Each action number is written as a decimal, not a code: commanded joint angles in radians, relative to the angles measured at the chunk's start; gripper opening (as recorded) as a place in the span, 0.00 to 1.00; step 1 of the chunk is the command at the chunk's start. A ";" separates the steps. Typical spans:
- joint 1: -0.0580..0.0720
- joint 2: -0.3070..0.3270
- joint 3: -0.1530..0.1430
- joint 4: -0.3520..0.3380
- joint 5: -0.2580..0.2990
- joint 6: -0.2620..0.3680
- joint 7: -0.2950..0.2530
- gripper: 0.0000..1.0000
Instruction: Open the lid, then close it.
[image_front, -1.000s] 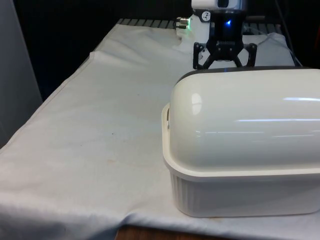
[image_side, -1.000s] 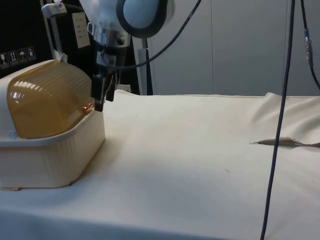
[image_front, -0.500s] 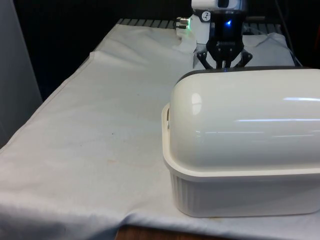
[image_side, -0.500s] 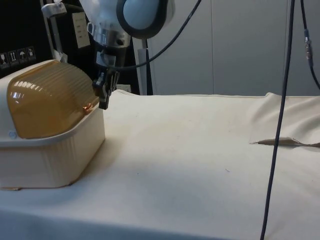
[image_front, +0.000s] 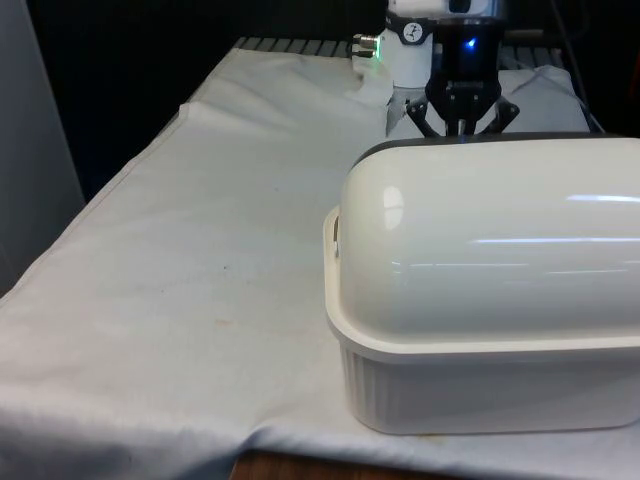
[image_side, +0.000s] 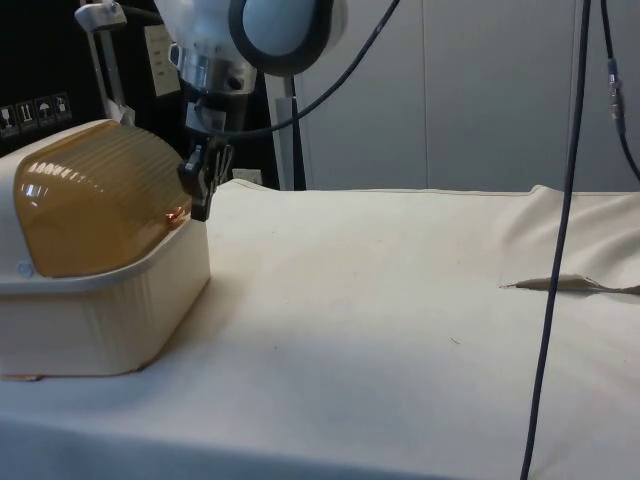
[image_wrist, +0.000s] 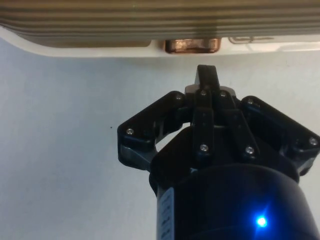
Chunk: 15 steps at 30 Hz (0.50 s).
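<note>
A bread box stands on the cloth, with a cream base (image_side: 100, 320) and an amber ribbed roll lid (image_side: 90, 200) that is down. The front view shows its plain white back (image_front: 490, 250). A small amber handle tab (image_wrist: 192, 45) juts from the lid's lower edge, also seen in the side view (image_side: 178, 213). My gripper (image_wrist: 206, 75) is shut, fingers pressed together with nothing between them. Its tips sit just short of the tab, apart from it. In the side view the gripper (image_side: 197, 200) hangs beside the lid's front edge; in the front view the gripper (image_front: 462, 125) rises behind the box.
A black cable (image_side: 555, 250) hangs down across the side view. The cloth has a raised fold (image_side: 570, 285) far from the box. The table's left edge (image_front: 110, 190) runs along the front view's left. Open cloth (image_side: 380, 300) stretches in front of the box.
The jaws went from wide open to shut. The gripper has since drifted slightly towards the front view's right. The lid has not moved.
</note>
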 joint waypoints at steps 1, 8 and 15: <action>-0.010 0.001 0.020 -0.001 0.026 0.004 -0.018 0.00; 0.000 0.001 0.010 0.000 0.007 0.000 -0.009 0.00; -0.010 0.005 0.031 0.007 0.036 0.000 -0.045 0.00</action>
